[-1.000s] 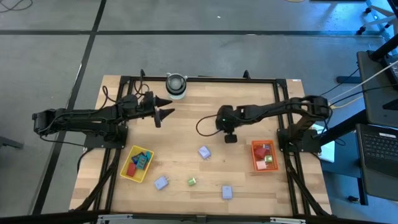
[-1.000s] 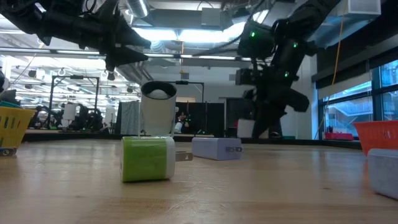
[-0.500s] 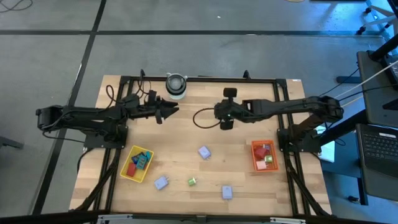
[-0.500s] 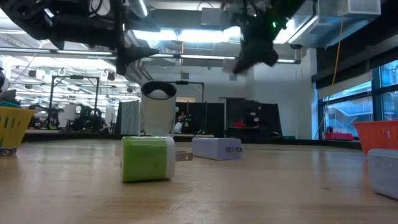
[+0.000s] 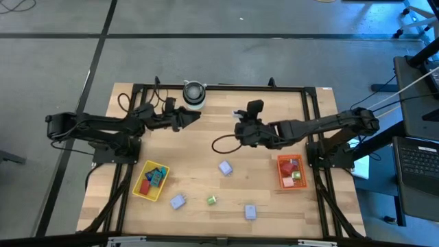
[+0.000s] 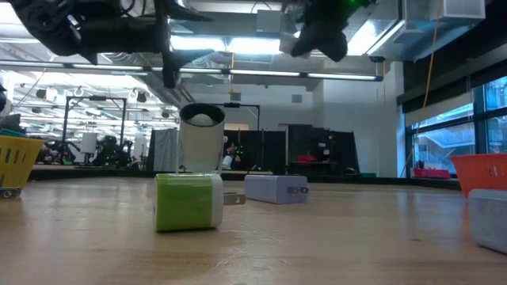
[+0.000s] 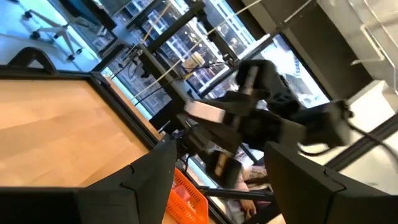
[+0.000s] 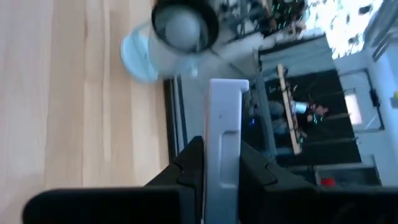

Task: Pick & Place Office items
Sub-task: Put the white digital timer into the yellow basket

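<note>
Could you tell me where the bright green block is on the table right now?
In the high view, the green block lies loose near the table's front edge, between two lavender blocks; the yellow tray is to its left.

A grey concrete floor (image 5: 226,58) is seen around the wooden table (image 5: 267,206), crossed by dark seam lines. A black desk with an open laptop (image 5: 417,163) is placed at the right edge, and the base of a wheeled chair (image 5: 415,17) is glimpsed at the upper right corner.

From table height, a large open hall is seen behind. Long ceiling light strips (image 6: 238,73) and exposed ducts are hung overhead. Tall windows (image 6: 444,146) are set in the right wall, and bluish daylight is let in. Dark partitions (image 6: 317,150) are stood at the back, and racks of equipment (image 6: 87,142) are ranged to the left.
</note>
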{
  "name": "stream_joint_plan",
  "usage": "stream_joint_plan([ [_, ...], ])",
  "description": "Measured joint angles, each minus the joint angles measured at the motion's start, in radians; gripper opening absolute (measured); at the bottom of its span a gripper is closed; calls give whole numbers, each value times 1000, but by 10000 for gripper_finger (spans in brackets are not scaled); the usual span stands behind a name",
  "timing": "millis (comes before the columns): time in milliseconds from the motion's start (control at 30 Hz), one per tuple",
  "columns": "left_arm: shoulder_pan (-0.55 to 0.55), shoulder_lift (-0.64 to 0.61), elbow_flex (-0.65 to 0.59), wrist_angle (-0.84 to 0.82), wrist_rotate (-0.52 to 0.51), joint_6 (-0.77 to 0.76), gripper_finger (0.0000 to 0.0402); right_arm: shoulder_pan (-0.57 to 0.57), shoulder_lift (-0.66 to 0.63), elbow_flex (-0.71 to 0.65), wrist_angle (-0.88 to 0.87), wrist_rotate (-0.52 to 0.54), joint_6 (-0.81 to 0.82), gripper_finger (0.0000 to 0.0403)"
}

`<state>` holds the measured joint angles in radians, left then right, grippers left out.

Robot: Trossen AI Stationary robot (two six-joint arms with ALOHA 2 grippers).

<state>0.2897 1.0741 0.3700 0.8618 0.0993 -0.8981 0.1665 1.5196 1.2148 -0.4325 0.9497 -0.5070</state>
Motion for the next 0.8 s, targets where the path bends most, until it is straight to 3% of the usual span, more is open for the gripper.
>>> stream_joint_plan([
  [67,0,40,25,0,13,13,239,12,0,0,66,-58,-20,53],
  [133,0,75,51,-2,43,84,239,20,0,0,119,-188,-5,53],
  [267,-24,109,94,-33,53,499,239,23,0,0,152,-366,94,53],
  [433,-81,109,118,-164,-29,989,239,21,0,0,152,-390,160,53],
  [533,-123,109,119,-162,-63,1154,239,20,0,0,152,-413,179,53],
  [667,-191,104,119,-144,-199,1382,239,0,0,0,171,-505,228,53],
  [800,-268,104,124,-133,-247,1557,239,-20,0,1,187,-525,236,53],
])
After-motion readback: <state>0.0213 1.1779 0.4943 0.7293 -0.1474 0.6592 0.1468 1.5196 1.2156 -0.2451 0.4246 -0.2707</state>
